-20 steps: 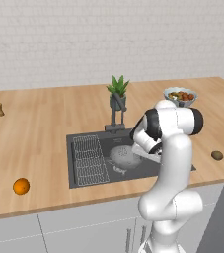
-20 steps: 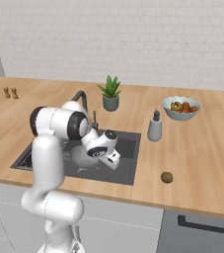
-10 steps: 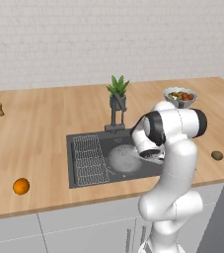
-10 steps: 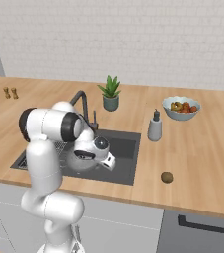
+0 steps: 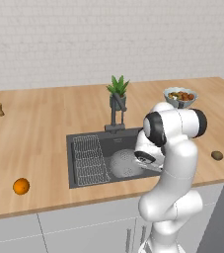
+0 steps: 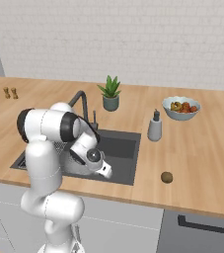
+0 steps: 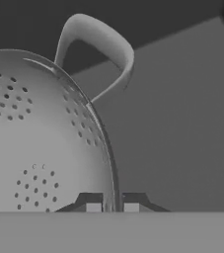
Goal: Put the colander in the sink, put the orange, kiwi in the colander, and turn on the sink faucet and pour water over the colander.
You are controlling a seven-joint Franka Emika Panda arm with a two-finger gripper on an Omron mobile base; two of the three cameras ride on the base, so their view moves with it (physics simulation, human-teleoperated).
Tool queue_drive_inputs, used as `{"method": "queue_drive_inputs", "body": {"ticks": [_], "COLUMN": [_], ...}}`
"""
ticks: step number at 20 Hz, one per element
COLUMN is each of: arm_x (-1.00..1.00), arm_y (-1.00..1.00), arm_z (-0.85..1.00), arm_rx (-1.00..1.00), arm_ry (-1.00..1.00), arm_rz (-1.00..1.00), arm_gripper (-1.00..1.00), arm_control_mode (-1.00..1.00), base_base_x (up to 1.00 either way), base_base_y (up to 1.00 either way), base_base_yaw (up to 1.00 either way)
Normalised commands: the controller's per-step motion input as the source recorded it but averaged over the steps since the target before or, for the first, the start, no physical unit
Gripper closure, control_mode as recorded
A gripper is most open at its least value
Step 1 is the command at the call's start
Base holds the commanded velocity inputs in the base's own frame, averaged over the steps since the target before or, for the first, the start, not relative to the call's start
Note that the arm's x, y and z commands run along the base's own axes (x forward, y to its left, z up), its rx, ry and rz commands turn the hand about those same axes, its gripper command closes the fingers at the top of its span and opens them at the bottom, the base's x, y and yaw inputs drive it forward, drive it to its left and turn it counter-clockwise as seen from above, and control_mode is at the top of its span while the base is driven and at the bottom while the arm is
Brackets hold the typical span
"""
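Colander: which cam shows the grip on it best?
Hand view: the colander fills the frame, and the jaws pinch its rim at the bottom edge, one loop handle above. The left base view shows its grey dome in the sink, partly behind the arm. In the right base view the arm hides most of it.

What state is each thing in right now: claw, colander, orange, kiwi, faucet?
claw: shut on the colander rim
colander: held by its rim, down in the sink
orange: on the counter left of the sink, untouched
kiwi: on the counter right of the sink, untouched
faucet: no water seen running
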Motion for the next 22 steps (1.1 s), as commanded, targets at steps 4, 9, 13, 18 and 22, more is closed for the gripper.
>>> {"method": "queue_drive_inputs", "body": {"ticks": [4, 9, 13, 18, 22], "arm_x": [0.06, 0.25, 0.23, 0.12, 0.05], "arm_y": [0.00, -0.03, -0.03, -0.04, 0.00], "arm_z": [-0.01, 0.00, 0.00, 0.01, 0.04], "arm_rx": [0.00, 0.00, 0.00, 0.00, 0.00], "arm_ry": [0.05, 0.12, 0.09, 0.03, 0.00], "arm_rz": [0.00, 0.00, 0.00, 0.00, 0.00], "arm_gripper": [1.00, 1.00, 1.00, 1.00, -1.00], "arm_control_mode": [-1.00, -1.00, -1.00, -1.00, -1.00], "base_base_x": [0.00, 0.00, 0.00, 0.00, 0.00], "base_base_y": [0.00, 0.00, 0.00, 0.00, 0.00], "base_base_yaw": [0.00, 0.00, 0.00, 0.00, 0.00]}}
